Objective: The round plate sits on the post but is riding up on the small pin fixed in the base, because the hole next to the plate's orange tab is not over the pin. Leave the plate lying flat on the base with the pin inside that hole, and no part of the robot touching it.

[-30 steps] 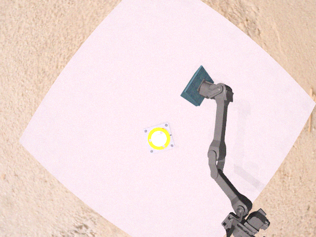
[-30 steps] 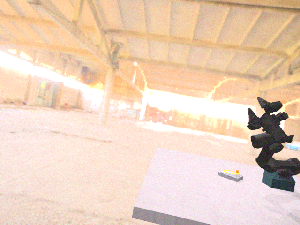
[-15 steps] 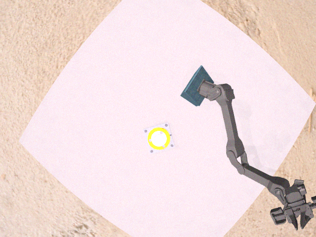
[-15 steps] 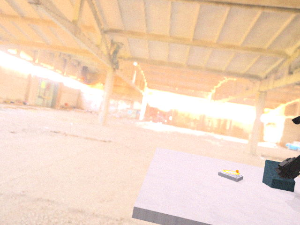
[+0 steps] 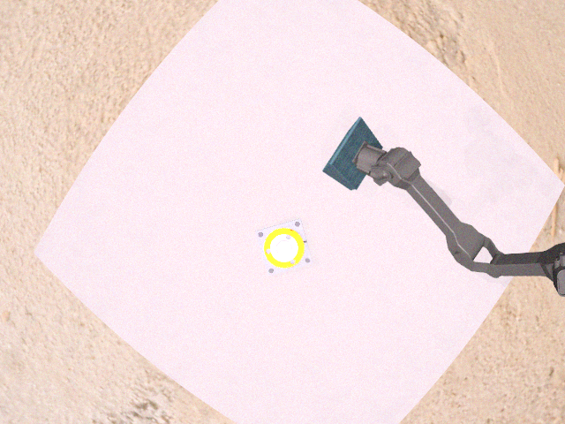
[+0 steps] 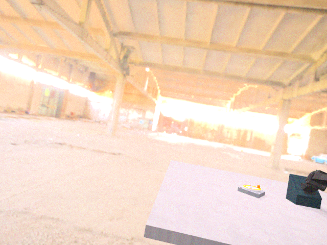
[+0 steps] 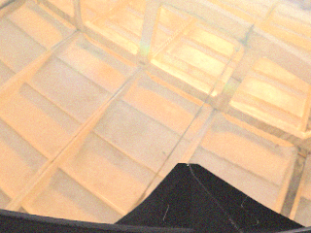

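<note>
On the near part of the pale table (image 6: 200,211), seen from the exterior view, the surface runs bare up to a small grey base (image 6: 251,191) that lies a little right of the table's middle. The round plate (image 6: 251,187) sits on top of that base, its yellow ring showing as a thin ellipse, with the orange tab (image 6: 258,186) standing up at its right end. From the top view the plate (image 5: 283,247) is a yellow ring around a white centre, framed by the square base (image 5: 269,267) with a small dot at each corner; the tab shows only as a tiny reddish mark on the ring's far edge, and the pin and the hole beside the tab are too small to make out. Whether the plate lies flat or tilted cannot be told.

Farther right stands a dark teal block (image 6: 301,193), well apart from the base. The arm's dark base sits on the block at the right edge of the exterior view. From above, the grey arm (image 5: 438,205) reaches out to the right, its base on the block (image 5: 346,153).

The gripper (image 7: 192,178) points up at the beamed ceiling in the wrist view, its dark fingers clenched together to a single point, with nothing between them.
</note>
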{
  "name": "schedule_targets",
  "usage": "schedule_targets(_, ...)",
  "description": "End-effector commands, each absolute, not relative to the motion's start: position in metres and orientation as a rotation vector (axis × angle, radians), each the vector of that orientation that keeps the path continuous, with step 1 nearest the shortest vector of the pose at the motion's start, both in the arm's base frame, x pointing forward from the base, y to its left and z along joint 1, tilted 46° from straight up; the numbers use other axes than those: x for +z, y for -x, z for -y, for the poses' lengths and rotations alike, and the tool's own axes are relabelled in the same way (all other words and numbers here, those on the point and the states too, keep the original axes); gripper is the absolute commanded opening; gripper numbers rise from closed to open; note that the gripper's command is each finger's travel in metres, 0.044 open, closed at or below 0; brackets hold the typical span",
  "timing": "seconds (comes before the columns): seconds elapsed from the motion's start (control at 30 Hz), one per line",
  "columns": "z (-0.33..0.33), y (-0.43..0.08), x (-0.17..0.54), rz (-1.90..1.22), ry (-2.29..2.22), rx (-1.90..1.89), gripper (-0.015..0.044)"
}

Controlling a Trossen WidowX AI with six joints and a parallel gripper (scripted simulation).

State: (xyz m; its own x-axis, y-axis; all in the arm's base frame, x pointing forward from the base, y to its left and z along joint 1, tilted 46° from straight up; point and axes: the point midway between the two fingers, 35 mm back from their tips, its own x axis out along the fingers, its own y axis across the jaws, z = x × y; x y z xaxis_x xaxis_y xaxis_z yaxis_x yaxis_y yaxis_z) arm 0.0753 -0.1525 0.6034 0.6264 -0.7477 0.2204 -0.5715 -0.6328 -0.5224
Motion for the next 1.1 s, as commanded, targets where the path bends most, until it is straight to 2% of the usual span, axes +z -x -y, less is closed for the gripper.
schedule_targets(0.0, 0.213, -0.071, 0.568, -0.833, 2.139, -0.578, 0.0000)
schedule_targets(0.1, 0.242, -0.074, 0.545, -0.755, 1.972, -0.555, 0.0000)
schedule_targets(0.3, 0.320, -0.119, 0.440, -0.570, 1.343, -0.398, 0.0000)
schedule_targets(0.37, 0.326, -0.128, 0.425, -0.557, 1.275, -0.365, 0.0000)
schedule_targets(0.5, 0.338, -0.182, 0.344, -0.527, 0.929, -0.183, 0.0000)
schedule_targets(0.63, 0.332, -0.216, 0.290, -0.546, 0.704, -0.063, 0.0000)
schedule_targets(0.87, 0.282, -0.273, 0.166, -0.705, 0.178, 0.181, 0.0000)
schedule_targets(1.07, 0.196, -0.293, 0.063, -0.989, -0.273, 0.387, 0.0000)
